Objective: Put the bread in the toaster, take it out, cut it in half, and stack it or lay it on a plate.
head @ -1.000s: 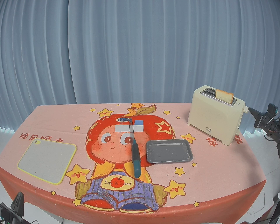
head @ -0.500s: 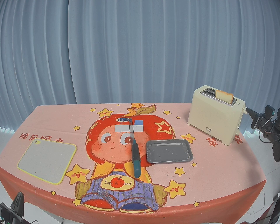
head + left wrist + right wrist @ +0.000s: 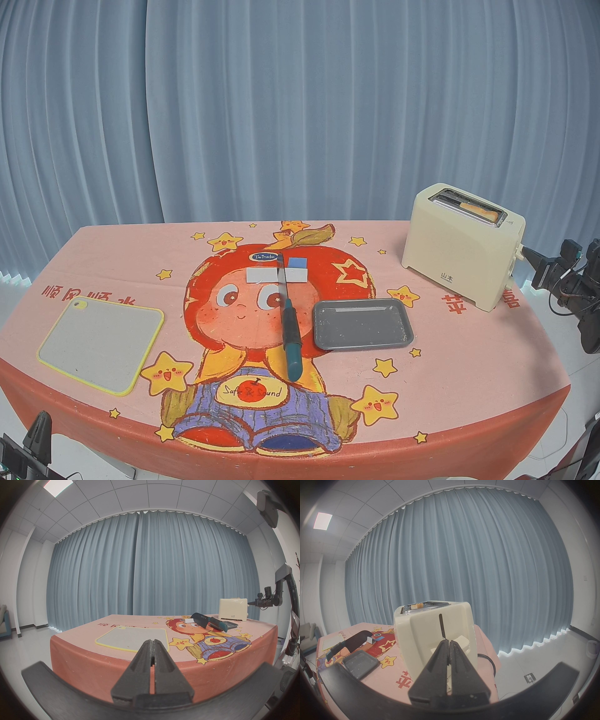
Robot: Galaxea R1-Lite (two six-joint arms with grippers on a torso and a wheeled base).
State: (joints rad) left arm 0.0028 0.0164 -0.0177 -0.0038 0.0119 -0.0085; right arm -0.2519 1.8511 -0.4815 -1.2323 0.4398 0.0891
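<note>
- The left gripper (image 3: 152,644) is being held low, well to the left of the toaster (image 3: 462,244) and off the table's near-left edge, with its jaws being kept pressed together on nothing.
- A cutting board (image 3: 100,344) is being left flat, far to the left of the toaster.
- A knife (image 3: 289,319) is lying left of the toaster, its long axis running away from the robot, the blade pointing to the far side and the handle to the near side.
- The plate (image 3: 362,324) is sitting just left of and nearer than the toaster.
- The bread (image 3: 480,211) is being held low in the toaster's slot, its long axis running along the slot, towards the lever end.
- The right gripper (image 3: 449,642) is being held at the lever (image 3: 463,642) on the toaster's right end, jaws pressed together.
</note>
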